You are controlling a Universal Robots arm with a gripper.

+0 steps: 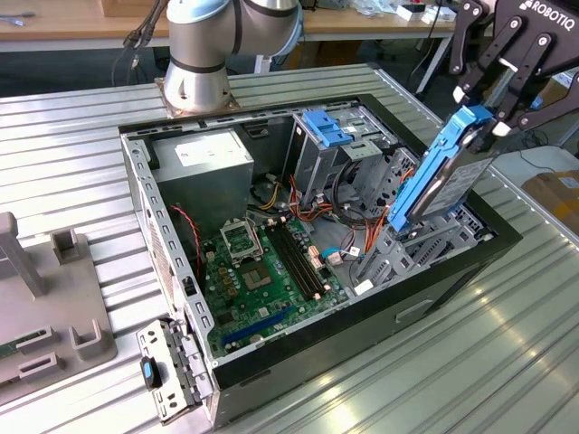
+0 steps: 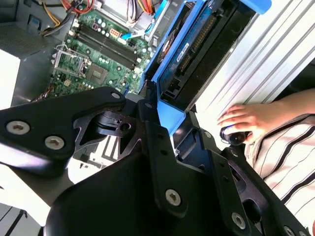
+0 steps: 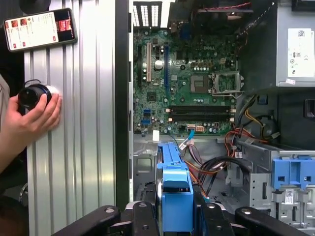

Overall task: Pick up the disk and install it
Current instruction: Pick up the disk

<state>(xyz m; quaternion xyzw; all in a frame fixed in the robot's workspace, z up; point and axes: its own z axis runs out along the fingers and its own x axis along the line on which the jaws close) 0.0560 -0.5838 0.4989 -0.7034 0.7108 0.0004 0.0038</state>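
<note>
In the exterior view, the gripper is hanging over the open computer case and is clamping its black fingers shut on the top of the disk. The disk is hanging tilted beneath the gripper, blue carrier rail outward, with its lower end reaching down to the grey drive cage. Lower down and across the case from the gripper, the motherboard is lying flat, with the power-supply box and the blue bracket sitting beyond it. The case is resting on the ribbed metal surface.

In the second wrist view, the gripper is pinching the blue rail, and the disk is stretching away from it, showing its connector edge. The motherboard is lying far beneath. Off to one side of the gripper, outside the case, a person's hand is resting on a dark round knob beside a striped sleeve.

In the first wrist view, the gripper is gripping the disk seen edge-on. The motherboard is lying under and ahead of the gripper. The hand is covering the knob on the surface, well apart from the gripper, near a phone.
</note>
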